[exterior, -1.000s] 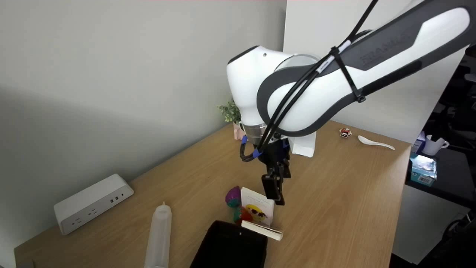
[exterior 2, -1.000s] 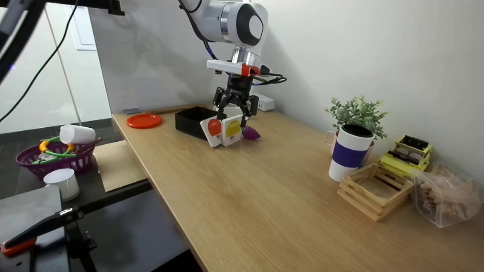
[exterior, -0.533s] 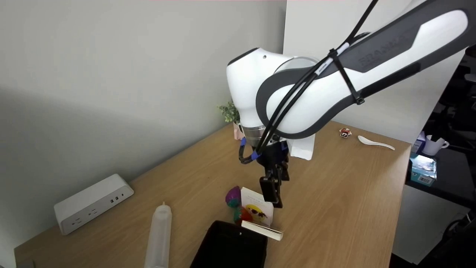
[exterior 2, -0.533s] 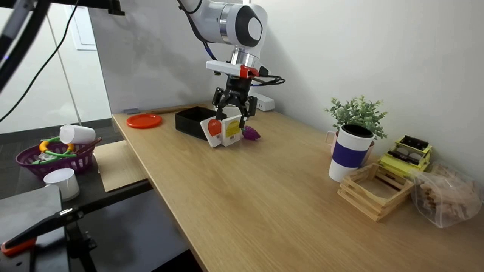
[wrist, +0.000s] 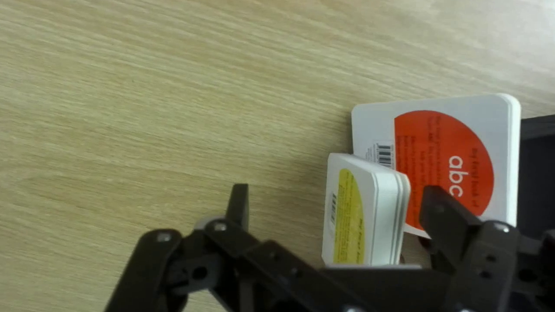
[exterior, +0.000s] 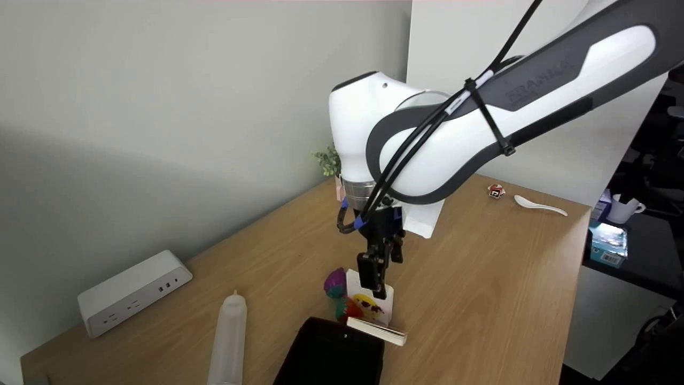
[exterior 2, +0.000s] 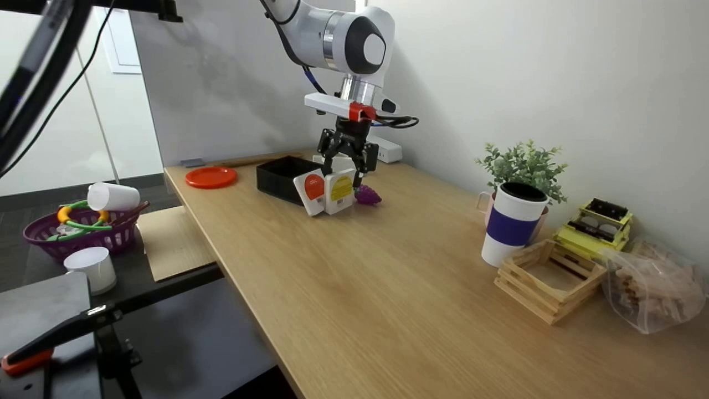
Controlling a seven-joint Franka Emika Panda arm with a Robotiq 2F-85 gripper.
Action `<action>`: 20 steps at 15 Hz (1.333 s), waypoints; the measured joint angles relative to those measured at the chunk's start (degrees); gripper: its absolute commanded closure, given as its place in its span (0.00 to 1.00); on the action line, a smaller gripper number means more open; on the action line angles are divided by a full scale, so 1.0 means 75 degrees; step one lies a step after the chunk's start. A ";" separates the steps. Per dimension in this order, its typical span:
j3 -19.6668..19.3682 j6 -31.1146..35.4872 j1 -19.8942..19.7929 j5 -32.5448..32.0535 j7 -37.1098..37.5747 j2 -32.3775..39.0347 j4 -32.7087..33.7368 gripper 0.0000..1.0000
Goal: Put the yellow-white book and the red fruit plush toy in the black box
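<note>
Claw [wrist: 334, 196] spread over the yellow-white book [wrist: 364, 212], off-centre.
I'd even up the gaps before lowering straight down, minding the red-disc book [wrist: 440, 151] just beside.

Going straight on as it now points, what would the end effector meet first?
Probably the yellow-white book, which the open end effector frames in the wrist view; depth is unclear, so it might touch the red-disc book first.
</note>
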 measured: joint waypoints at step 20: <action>-0.0025 -0.0128 0.0127 -0.0026 0.0611 0.1243 0.1217 0.96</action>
